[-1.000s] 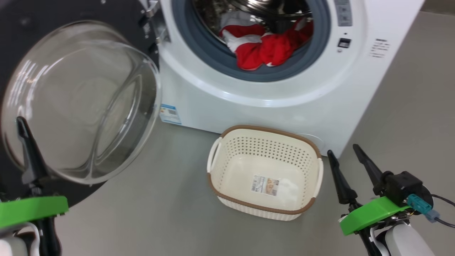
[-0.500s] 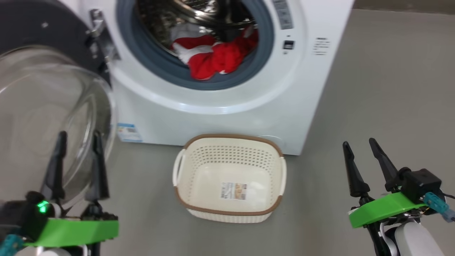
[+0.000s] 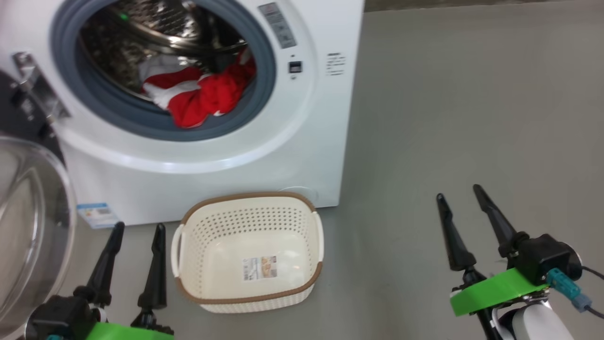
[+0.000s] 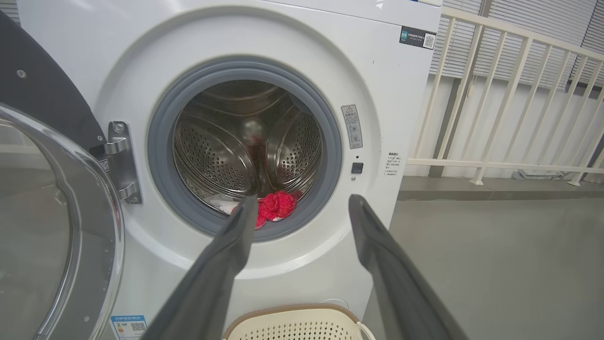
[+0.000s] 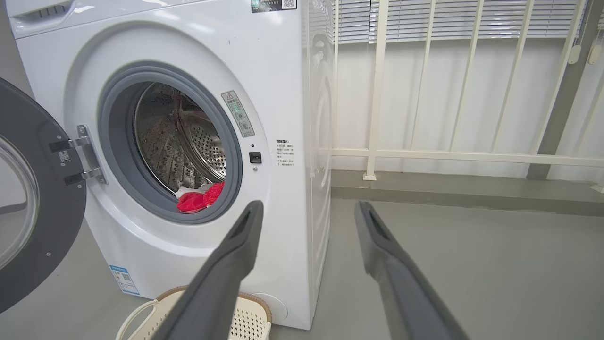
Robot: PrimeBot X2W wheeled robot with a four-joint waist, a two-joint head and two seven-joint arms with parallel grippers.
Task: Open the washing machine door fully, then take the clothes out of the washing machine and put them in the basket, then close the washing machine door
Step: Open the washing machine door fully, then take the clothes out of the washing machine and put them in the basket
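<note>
At my left the washing machine door (image 3: 28,226) stands open, and beside it my left gripper (image 3: 139,227) hovers with fingers apart, empty. The clothes (image 3: 203,97) lie as a red heap at the front lip of the washing machine (image 3: 302,156), above the empty basket (image 3: 250,194); I judge them light, soft and floppy, so I would pinch a thick fold on top. At the right, my right gripper (image 3: 458,191) hangs over the floor, fingers apart also, holding nothing.
</note>
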